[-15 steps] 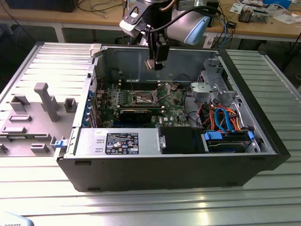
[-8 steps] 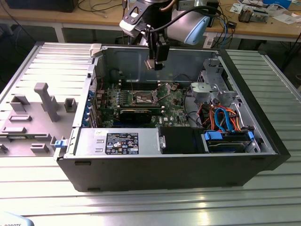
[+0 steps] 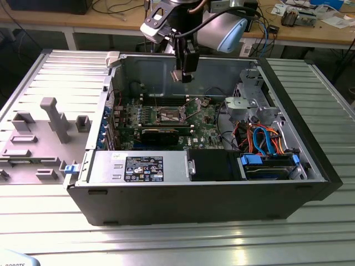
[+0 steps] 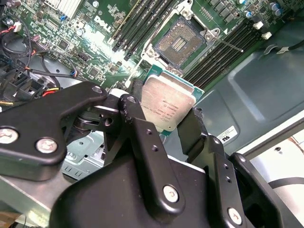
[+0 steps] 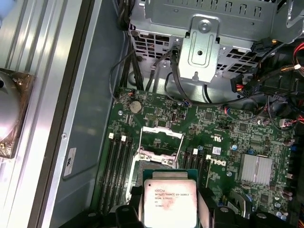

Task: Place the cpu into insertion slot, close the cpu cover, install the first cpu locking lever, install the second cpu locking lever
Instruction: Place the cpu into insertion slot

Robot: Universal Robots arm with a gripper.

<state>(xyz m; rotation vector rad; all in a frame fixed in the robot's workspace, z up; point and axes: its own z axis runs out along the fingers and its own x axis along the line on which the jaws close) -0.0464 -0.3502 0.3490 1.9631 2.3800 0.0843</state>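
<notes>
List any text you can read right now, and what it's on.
The cpu in the gripper: fine print lines, too small to read.
The green board: white DELL logo; tiny lettering, not cleanly legible.
The black label on the power supply: too small.
The white sticker on the case wall: too small.

Workshop: cluttered workbench (image 3: 66,23), open computer case (image 3: 194,202)

cpu (image 5: 170,202): one edge was cut off by the picture's border in the first wrist view; a corner sat behind the gripper (image 4: 165,110) in the second wrist view.
insertion slot (image 5: 153,164): was partly hidden behind the cpu in the first wrist view.
</notes>
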